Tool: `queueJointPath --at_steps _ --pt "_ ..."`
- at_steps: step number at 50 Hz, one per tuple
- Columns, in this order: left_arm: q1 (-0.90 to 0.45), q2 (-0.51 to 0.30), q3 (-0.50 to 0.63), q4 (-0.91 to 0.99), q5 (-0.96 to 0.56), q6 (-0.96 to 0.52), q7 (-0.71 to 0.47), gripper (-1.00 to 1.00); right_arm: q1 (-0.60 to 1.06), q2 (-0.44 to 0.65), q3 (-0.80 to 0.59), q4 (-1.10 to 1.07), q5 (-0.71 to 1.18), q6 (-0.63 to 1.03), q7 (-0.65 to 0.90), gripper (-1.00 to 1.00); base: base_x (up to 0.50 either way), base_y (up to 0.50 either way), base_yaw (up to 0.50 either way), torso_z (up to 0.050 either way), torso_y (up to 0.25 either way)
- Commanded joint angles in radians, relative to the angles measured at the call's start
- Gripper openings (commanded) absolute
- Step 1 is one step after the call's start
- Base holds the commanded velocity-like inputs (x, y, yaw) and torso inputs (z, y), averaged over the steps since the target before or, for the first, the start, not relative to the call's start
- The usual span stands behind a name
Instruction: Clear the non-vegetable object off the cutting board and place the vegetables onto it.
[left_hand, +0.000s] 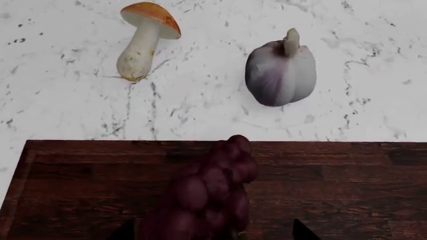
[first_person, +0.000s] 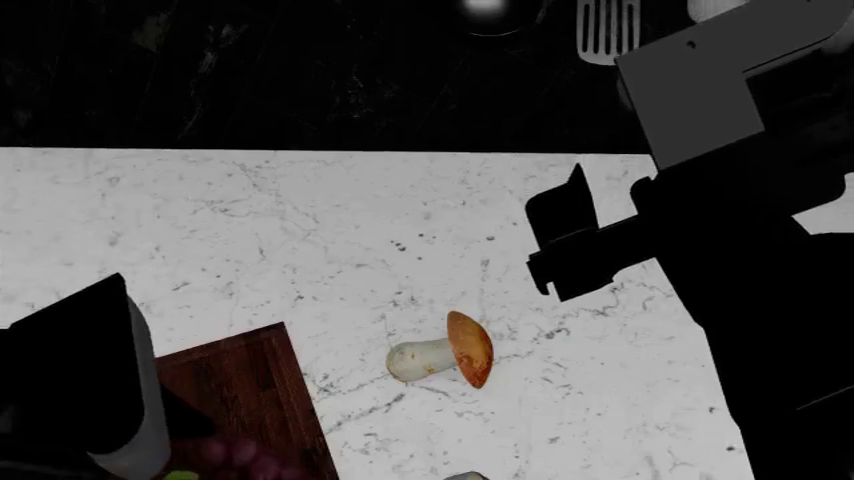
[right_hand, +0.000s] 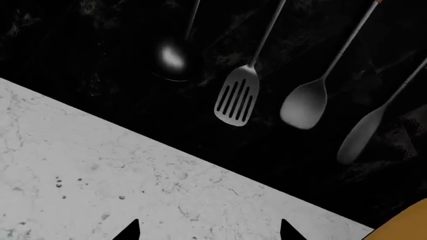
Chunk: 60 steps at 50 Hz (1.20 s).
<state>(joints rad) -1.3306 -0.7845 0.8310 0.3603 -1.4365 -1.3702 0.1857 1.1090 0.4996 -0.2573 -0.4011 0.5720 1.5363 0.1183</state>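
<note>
We see the grapes (left_hand: 207, 195) lying on the cutting board (left_hand: 347, 190), close to the board edge that faces the mushroom (left_hand: 145, 40) and the garlic bulb (left_hand: 280, 74); both vegetables sit on the white marble counter (left_hand: 60, 95), off the board and well apart from each other. In the left wrist view the left gripper (left_hand: 213, 231) shows only as 2 dark fingertips (left_hand: 303, 232) at the frame edge, spread either side of the bunch, so it reads as released and straddling the grapes; contact with the grapes we cannot tell. In the head view the mushroom (first_person: 445, 352) lies on its side on the counter, orange cap pointing away from the board, stalk toward it, just beside the board's corner (first_person: 247, 390) but not touching. A bit of purple grape (first_person: 238, 456) and a green leaf sliver (first_person: 179, 474) show at the bottom edge next to the left arm (first_person: 80, 390), which covers the left part of the board. The right arm (first_person: 721, 200) hangs above the counter at the right side, well apart from the foods. In the right wrist view the right gripper (right_hand: 208, 231) shows 2 fingertips apart with bare marble between, so released, holding nothing. Beyond it, on the dark wall, hang a ladle (right_hand: 175, 57), a slotted spatula (right_hand: 238, 97), a spoon (right_hand: 305, 105) and a 4th utensil (right_hand: 363, 132); a yellow shape (right_hand: 408, 224) sits at the corner, unclear what
</note>
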Motion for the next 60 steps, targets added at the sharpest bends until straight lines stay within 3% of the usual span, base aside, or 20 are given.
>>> queueJointPath --at_steps 1,13,23,29,36,48,60 --pt "-0.003 0.000 0.044 -0.041 0.174 0.039 0.012 -1.00 -0.016 0.009 0.003 -0.001 0.023 -0.011 0.019 1.00 0.00 0.00 0.00 0.000 0.000" --pt "-0.072 -0.016 -0.010 0.005 0.069 -0.013 -0.055 -1.00 -0.012 0.012 0.010 -0.011 0.051 -0.001 0.040 1.00 0.00 0.00 0.00 0.000 0.000" --pt "-0.207 -0.066 -0.099 0.020 -0.061 -0.060 -0.148 -1.00 0.007 0.015 0.009 -0.010 0.081 0.008 0.059 1.00 0.00 0.00 0.00 0.000 0.000" --pt "-0.241 -0.102 -0.070 -0.016 0.056 -0.048 -0.096 -1.00 0.009 0.019 0.010 -0.004 0.094 -0.002 0.069 1.00 0.00 0.00 0.00 0.000 0.000" --pt "-0.278 -0.105 0.062 -0.149 0.330 0.043 0.039 -1.00 -0.004 0.025 0.008 0.002 0.104 -0.020 0.077 1.00 0.00 0.00 0.00 0.000 0.000" --pt "-0.319 0.020 0.245 -0.488 0.602 0.192 0.178 -1.00 -0.005 0.040 0.003 0.009 0.131 -0.033 0.095 1.00 0.00 0.00 0.00 0.000 0.000" --pt "-0.288 0.088 0.310 -0.661 0.682 0.267 0.218 -1.00 -0.013 0.047 0.004 0.011 0.146 -0.040 0.109 1.00 0.00 0.00 0.00 0.000 0.001"
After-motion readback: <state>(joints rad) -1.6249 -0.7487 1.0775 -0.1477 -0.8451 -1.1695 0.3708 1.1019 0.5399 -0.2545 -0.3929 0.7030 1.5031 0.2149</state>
